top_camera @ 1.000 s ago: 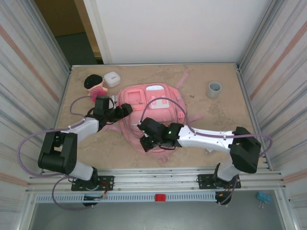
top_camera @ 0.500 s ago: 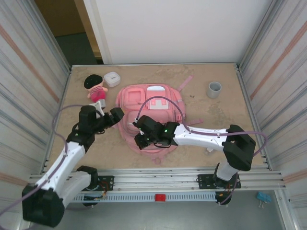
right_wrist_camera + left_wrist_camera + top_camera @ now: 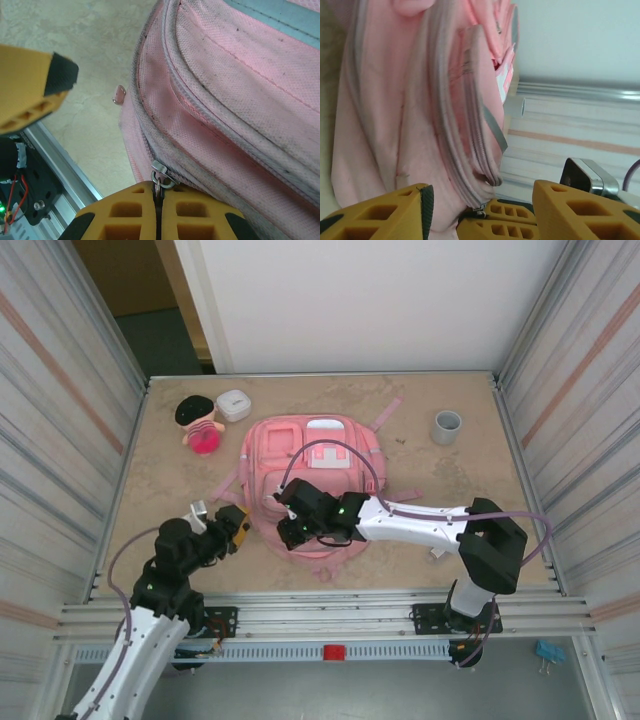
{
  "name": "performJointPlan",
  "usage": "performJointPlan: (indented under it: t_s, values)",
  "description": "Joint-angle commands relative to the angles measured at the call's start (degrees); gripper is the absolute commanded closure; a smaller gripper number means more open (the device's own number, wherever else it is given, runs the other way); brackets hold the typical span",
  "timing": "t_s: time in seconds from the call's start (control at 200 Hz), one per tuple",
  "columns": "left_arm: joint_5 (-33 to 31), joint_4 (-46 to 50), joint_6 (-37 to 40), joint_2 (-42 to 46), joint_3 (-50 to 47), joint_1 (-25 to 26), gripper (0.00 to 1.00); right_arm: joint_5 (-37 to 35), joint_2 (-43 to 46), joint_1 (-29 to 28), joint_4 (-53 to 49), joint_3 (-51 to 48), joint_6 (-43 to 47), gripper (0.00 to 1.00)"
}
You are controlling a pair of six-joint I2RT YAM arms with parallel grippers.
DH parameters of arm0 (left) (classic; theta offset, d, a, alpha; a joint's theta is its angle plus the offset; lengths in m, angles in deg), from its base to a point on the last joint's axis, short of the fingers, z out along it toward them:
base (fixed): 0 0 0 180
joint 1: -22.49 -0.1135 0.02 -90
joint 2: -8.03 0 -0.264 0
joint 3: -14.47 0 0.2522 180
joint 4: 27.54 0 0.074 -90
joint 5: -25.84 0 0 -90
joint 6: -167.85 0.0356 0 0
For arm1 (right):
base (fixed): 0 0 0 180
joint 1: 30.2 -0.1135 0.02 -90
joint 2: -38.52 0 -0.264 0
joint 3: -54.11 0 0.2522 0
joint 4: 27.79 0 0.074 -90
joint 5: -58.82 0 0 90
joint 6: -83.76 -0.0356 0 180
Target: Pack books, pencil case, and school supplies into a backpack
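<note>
Backpack (image 3: 325,455): flat in the middle of the table, front pockets up, long axis running from the near edge toward the far wall.
Right gripper (image 3: 288,532): pressed together on the zipper pull (image 3: 159,176), low at the bag's near-left corner.
Left gripper (image 3: 238,528): spread, pinching nothing, just beside that same corner on its left and aimed at the bag's side.
Zip track (image 3: 479,125): runs away from the pull along the left flank; looks shut ahead of it.
Key relation: pull sits between the two grippers; right one on it, left one nearer the flank fabric straight ahead of its fingers.
Likely step: opening the main compartment, pull travelling along the bag's long axis.
Risk: bag sliding with the pull unless braced.
Elsewhere: doll (image 3: 200,425) and white box (image 3: 233,405) far left, grey cup (image 3: 447,426) far right, all well apart from the bag's near corner.
</note>
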Motion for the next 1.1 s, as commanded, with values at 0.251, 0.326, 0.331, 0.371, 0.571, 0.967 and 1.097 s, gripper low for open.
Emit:
performJointPlan:
  t_s: [0.251,0.326,0.331,0.371,0.571,0.967,1.097]
  values:
    - [-2.81,1.16,-14.68,4.53,-3.45,3.72,0.49,0.59,-1.66,-0.15,2.42,3.3,-0.07,1.0]
    - [-2.78,-0.22,-15.3,3.06,-3.42,4.47,0.52,0.54,-1.87,-0.33,2.41,3.57,-0.07,1.0]
    - [-2.76,-0.35,-15.31,2.99,-3.37,4.51,0.52,0.54,-1.92,-0.3,2.42,3.58,-0.07,1.0]
    - [-2.73,-1.11,-15.49,2.06,-3.26,4.92,0.53,0.55,-2.02,-0.35,2.25,3.72,-0.03,1.0]
    - [-3.01,-5.53,-15.58,-3.88,-2.16,6.71,0.58,0.58,-2.04,-0.6,2.2,3.77,-0.01,1.0]
    - [-4.77,-13.77,-14.13,-13.32,0.88,9.08,0.6,1.34,-2.76,-1.21,2.42,4.03,0.05,1.0]
    - [-5.65,-14.72,-13.83,-15.7,1.21,9.88,0.63,1.49,-2.8,-1.49,2.51,4.09,0.1,1.0]
